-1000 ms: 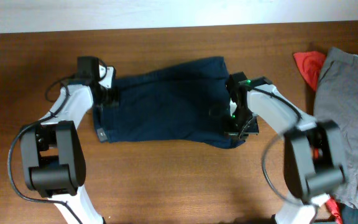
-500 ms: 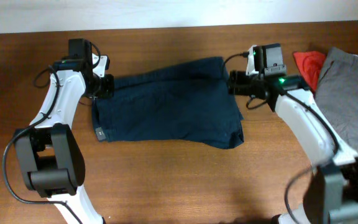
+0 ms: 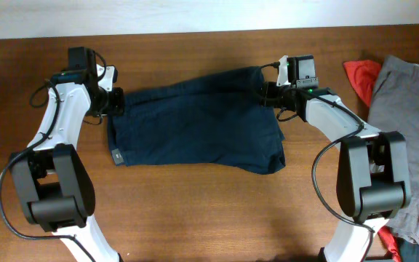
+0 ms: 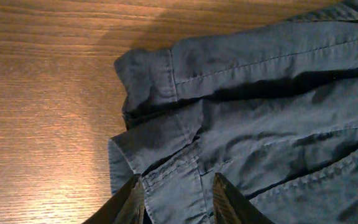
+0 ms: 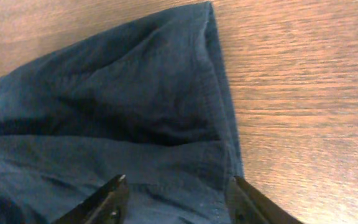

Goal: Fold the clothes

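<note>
Two grippers at the navy shorts [image 3: 195,131]
Left gripper [image 4: 179,202] spread over the waistband corner [image 4: 148,74]; right gripper [image 5: 179,199] spread over a leg hem [image 5: 222,93].

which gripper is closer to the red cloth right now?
Right. The right gripper is at the hem corner of the shorts, on the side nearest the red cloth. The left gripper is at the waistband end, across the whole garment from it.

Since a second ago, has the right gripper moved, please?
Yes: the right gripper moved up-image along the shorts' edge, now level with the red cloth.
</note>
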Controlling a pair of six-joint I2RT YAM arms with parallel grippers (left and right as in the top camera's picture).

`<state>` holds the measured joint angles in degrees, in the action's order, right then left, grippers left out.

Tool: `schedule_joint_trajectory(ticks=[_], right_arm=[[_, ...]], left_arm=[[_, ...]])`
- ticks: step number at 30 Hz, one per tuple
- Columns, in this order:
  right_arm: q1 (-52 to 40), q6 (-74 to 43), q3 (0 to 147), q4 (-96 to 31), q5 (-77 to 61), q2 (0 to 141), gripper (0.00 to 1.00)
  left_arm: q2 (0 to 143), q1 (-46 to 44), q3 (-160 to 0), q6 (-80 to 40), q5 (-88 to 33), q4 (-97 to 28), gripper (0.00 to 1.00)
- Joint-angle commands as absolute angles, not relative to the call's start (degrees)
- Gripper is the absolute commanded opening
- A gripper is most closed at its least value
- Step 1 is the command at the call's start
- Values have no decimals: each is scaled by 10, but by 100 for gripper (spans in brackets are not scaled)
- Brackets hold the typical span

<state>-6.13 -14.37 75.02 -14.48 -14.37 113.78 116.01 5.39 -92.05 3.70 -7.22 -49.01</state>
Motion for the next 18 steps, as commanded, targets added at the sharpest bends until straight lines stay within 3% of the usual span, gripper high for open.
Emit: schedule_joint_trajectory(ticks=[1, 6, 10, 11, 13, 14, 18], right_arm=[[-58, -142, 752, -142, -174, 1154, 51], [-58, -142, 752, -141, -178, 1159, 50], [-58, -142, 752, -137, -178, 1161, 27], [-58, -142, 752, -139, -178, 1161, 26], [-58, -142, 752, -142, -175, 1161, 29], [-58, -142, 752, -143, -161, 1162, 39], [-56, -142, 752, -143, -138, 1167, 49]], left_arm=[[1174, 56, -925, 44, -77, -489, 36], [1174, 56, -925, 44, -77, -489, 36], [1174, 56, -925, 44, -77, -489, 36], [1174, 56, -925, 44, -77, -489, 36], [1174, 56, -925, 44, -77, -489, 36], [1174, 56, -925, 44, -77, -489, 36], [1174, 56, -925, 44, -77, -490, 36]])
